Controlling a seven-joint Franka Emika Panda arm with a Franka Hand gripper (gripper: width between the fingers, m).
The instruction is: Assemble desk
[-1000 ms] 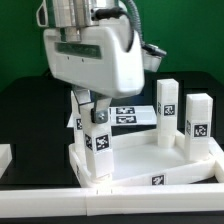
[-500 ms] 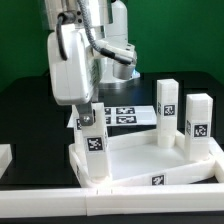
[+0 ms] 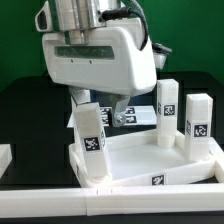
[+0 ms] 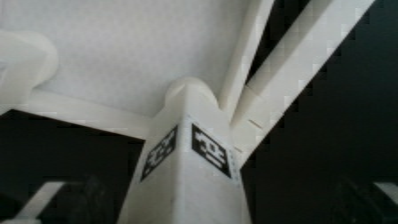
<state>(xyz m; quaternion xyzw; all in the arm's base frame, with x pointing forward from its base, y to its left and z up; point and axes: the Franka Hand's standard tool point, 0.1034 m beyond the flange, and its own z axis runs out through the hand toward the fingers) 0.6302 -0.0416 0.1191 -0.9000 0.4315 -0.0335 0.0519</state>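
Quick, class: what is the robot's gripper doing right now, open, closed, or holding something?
Gripper: mostly hidden behind the arm; it is open, not gripping the leg below it.

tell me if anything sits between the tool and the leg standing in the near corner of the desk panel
Nothing visible does. The tool is hidden behind the arm's white housing in the exterior view, directly above the leg, which stands tilted in the desk panel's corner. The wrist view looks straight down on the leg with nothing in front.
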